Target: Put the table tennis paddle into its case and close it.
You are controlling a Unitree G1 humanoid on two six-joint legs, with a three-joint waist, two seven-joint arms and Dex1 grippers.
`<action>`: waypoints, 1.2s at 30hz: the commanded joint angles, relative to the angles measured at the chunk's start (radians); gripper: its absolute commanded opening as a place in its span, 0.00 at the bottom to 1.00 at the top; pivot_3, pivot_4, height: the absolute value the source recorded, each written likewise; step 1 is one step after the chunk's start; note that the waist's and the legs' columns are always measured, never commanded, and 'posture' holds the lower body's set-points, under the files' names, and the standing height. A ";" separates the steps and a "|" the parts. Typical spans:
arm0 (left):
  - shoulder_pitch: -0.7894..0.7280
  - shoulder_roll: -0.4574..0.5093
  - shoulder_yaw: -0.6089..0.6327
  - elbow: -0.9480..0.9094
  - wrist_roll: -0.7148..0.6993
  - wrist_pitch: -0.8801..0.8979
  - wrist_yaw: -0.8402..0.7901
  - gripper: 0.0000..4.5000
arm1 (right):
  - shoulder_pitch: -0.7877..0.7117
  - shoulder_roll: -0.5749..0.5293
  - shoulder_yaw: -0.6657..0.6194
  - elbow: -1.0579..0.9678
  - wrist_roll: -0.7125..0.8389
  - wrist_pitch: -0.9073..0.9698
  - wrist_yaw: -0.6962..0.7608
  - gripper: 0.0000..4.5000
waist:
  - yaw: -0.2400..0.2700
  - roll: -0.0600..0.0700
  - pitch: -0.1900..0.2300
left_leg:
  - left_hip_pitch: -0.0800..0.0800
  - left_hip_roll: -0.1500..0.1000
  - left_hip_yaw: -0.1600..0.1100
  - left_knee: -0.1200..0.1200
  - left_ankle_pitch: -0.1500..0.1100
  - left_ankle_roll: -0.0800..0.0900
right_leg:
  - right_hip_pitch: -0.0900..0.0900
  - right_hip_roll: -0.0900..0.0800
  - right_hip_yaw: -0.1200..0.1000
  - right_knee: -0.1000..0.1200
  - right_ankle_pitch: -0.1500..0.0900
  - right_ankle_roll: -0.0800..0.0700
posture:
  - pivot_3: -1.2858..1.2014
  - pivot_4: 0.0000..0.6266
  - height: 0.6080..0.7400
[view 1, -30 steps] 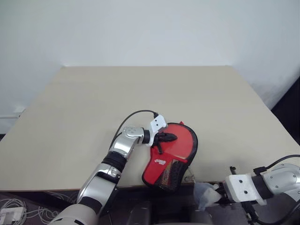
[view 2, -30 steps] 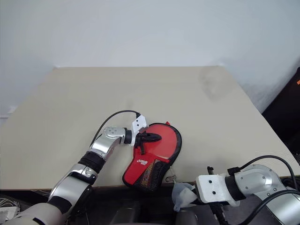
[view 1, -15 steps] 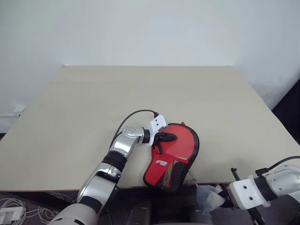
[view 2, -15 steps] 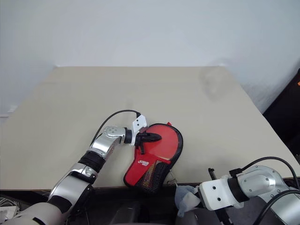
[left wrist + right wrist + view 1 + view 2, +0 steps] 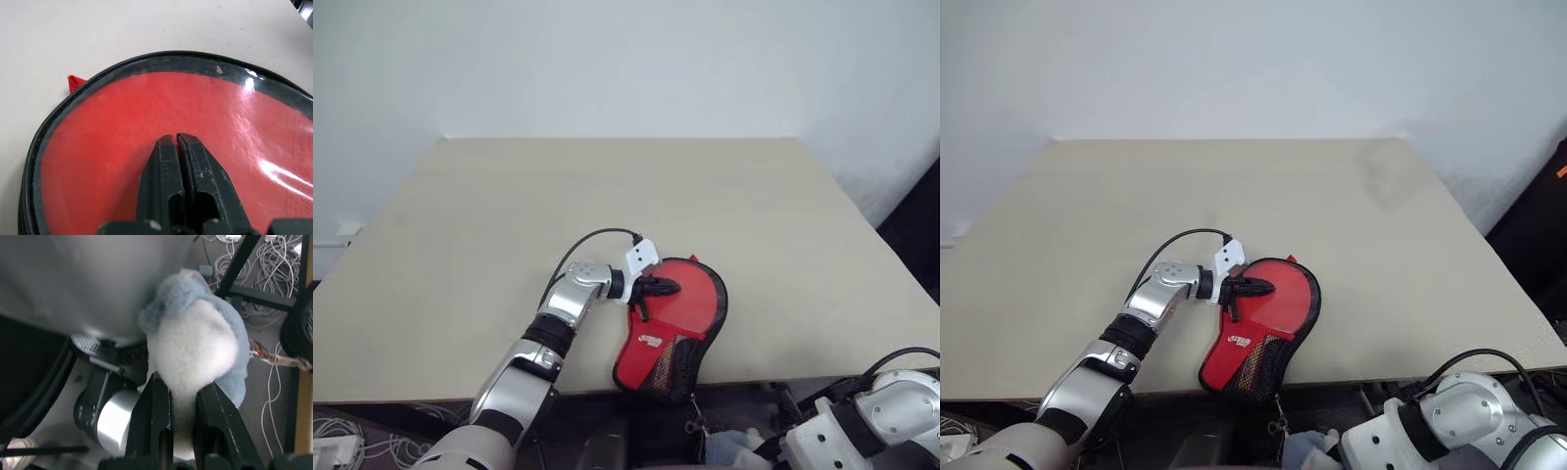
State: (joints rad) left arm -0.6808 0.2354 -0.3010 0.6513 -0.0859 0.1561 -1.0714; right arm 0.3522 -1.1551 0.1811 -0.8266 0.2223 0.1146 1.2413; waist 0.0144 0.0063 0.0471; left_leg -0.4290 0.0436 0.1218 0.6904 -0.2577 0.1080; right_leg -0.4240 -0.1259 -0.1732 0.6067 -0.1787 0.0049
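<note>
A: What did the nearest part of the scene contain?

B: The right hand (image 5: pixel 182 431), held below the near edge of the surface (image 5: pixel 509 196), was clamped on a soft blue-and-white plush object (image 5: pixel 200 342); its two black fingers (image 5: pixel 154 426) pressed the plush from either side. Beyond that hand lay a floor strewn with cables (image 5: pixel 274 254) and the dark legs of a frame (image 5: pixel 244 259).

A: And the case?

B: The case (image 5: pixel 671 313) lay flat on the surface, directly under the left hand (image 5: pixel 651 289). Its black mesh end (image 5: pixel 671 367) sat nearest, at and slightly over the near edge of the surface, with a small zip pull (image 5: pixel 1278 423) hanging below that edge. The round red part, under a clear pocket with black trim, extended past the fingertips, away from the wrist.

A: How did the left hand stand?

B: Its fingers (image 5: pixel 164 181) were pressed together with nothing between them, the tips resting on the clear pocket near the middle of the round part. In the left wrist view a small red tab (image 5: pixel 76 83) projected from the case's rim, beyond the fingertips and to one side.

A: Where was the table tennis paddle?

B: Whether it lay inside the case could not be told; the red seen through the clear pocket might be either fabric or rubber.

A: What lay farthest?

B: Bare surface beyond the case, then a pale wall (image 5: pixel 626 59).
</note>
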 commanded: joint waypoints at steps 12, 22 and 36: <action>-0.034 -0.032 -0.007 0.107 0.045 -0.004 0.024 0.00 | -0.105 0.042 -0.032 -0.039 0.113 0.210 -0.051 0.57 | 0.002 -0.002 -0.002 | 0.000 0.000 0.000 0.003 0.000 0.000 | 0.001 -0.001 0.000 0.000 0.000 0.000 | 0.52 0.00 0.81; 0.008 0.015 0.065 -0.097 -0.025 0.112 0.010 0.60 | -0.519 0.226 -0.262 0.288 0.440 0.493 -0.247 1.00 | -0.005 -0.005 -0.001 | 0.000 0.000 -0.002 0.006 0.000 0.000 | 0.000 -0.001 -0.003 0.000 0.001 0.001 | 0.52 0.00 0.81; 0.221 0.251 0.485 -0.519 -0.257 0.353 0.200 0.99 | -0.615 0.558 -0.276 0.434 0.359 0.661 -0.701 1.00 | -0.011 -0.003 0.000 | -0.002 0.000 0.005 0.005 -0.001 -0.011 | -0.007 0.002 0.002 0.004 0.003 0.000 | 0.52 0.00 0.81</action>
State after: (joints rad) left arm -0.4712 0.4631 0.1281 0.1754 -0.3058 0.4998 -0.8804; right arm -0.2452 -0.6002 -0.0617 -0.3934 0.5851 0.7700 0.5686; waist 0.0035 0.0034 0.0472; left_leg -0.4305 0.0436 0.1270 0.6951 -0.2584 0.0968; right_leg -0.4314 -0.1242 -0.1709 0.6109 -0.1753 0.0052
